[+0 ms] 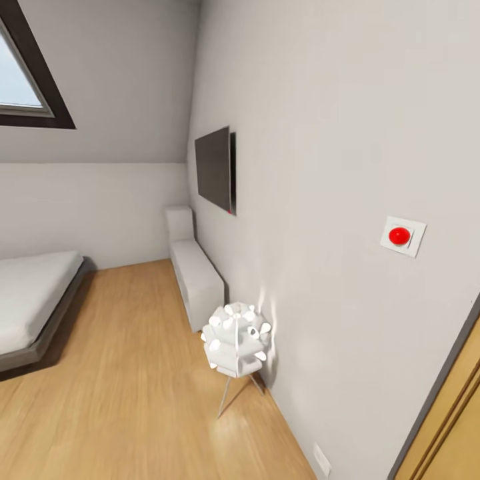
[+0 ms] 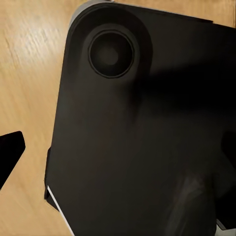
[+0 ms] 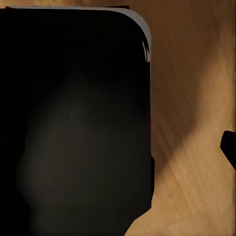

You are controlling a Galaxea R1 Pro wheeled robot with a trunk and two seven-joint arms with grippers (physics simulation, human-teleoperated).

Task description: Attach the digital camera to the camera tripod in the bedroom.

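Robot in transit across bedroom floor (image 1: 120,373); bed (image 1: 33,300), wall TV (image 1: 213,168), white lamp (image 1: 237,337) ahead. Digital camera, camera tripod unsighted. Both pincers: state cannot tell (wrist views show dark robot base (image 2: 137,137)). Judgement: camera rigid, light, smooth; grip body sides, avoid lens.

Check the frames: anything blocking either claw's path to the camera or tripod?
Can't judge: the frames give no sight of camera or tripod. The head view has a bed, a wall TV, a white bench and a floor lamp by the wall. Both wrist views look down past the robot's dark base at wood floor.
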